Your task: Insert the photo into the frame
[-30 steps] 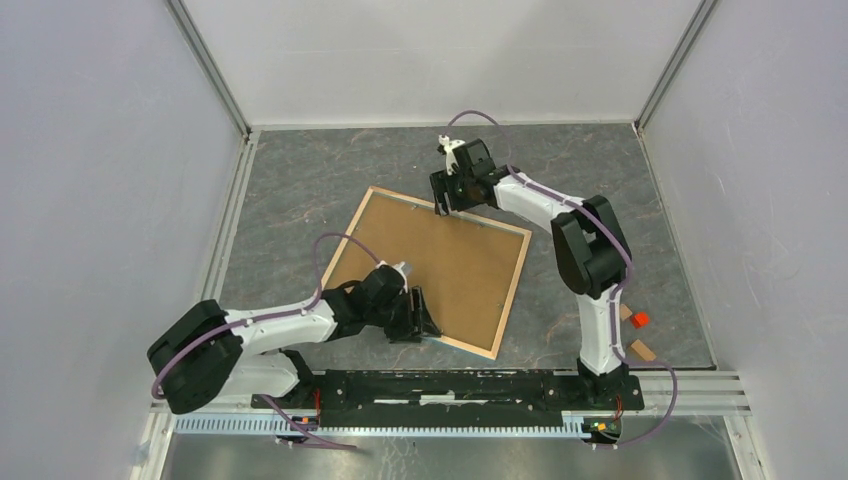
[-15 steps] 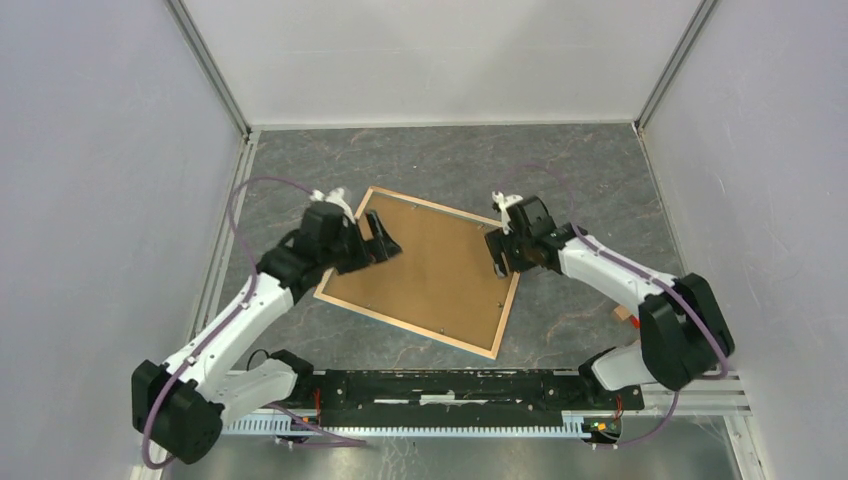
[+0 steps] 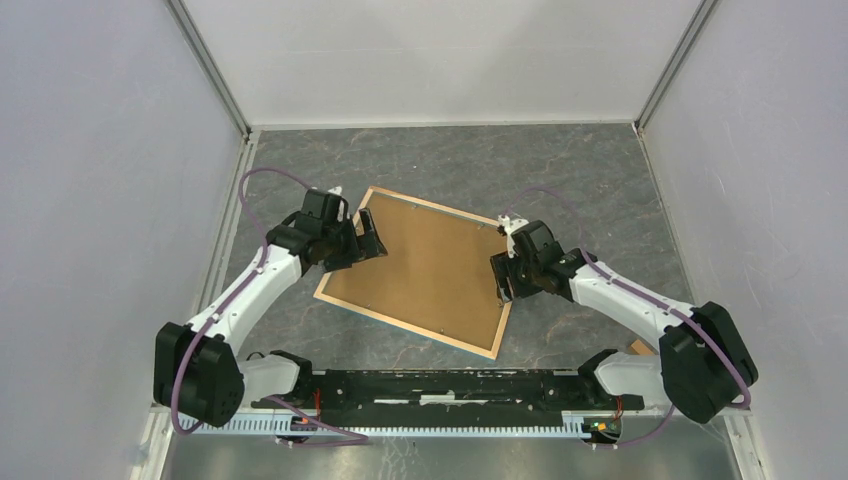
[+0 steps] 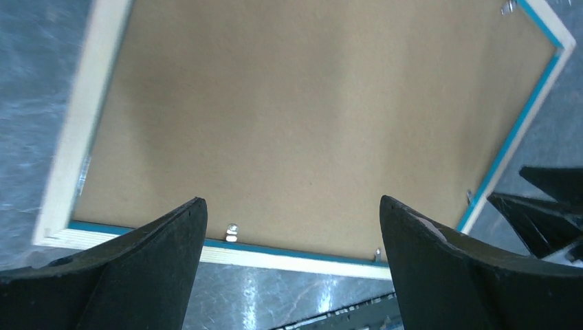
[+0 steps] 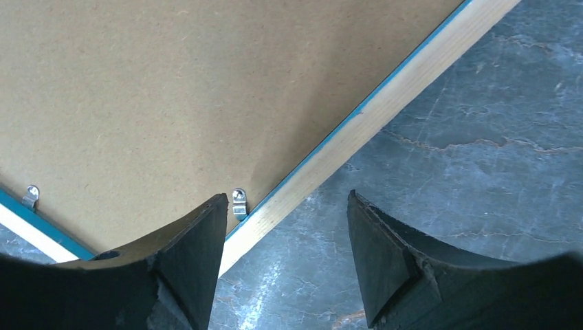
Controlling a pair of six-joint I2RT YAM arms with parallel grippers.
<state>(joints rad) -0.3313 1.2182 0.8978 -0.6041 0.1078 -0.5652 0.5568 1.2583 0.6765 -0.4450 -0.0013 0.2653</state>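
The frame (image 3: 406, 325) lies back-up on the table, with a light wood rim and a thin blue inner edge, and a plain brown backing board (image 3: 425, 265) fills it. The photo is hidden. My left gripper (image 3: 366, 240) is open and empty over the frame's far-left corner. In the left wrist view it (image 4: 291, 201) looks across the board to the rim (image 4: 293, 262). My right gripper (image 3: 503, 279) is open and empty at the frame's right edge. In the right wrist view it (image 5: 286, 194) straddles the rim (image 5: 385, 103).
Small metal clips (image 5: 238, 203) (image 4: 232, 232) sit along the rim's inner edge. A wooden block (image 3: 641, 347) lies near the right arm's base. The black base rail (image 3: 470, 385) runs along the near edge. Enclosure walls stand on three sides.
My left arm swung from the frame's near edge to its far-left corner. My right arm came from the far edge down the right edge. The frame has not moved.
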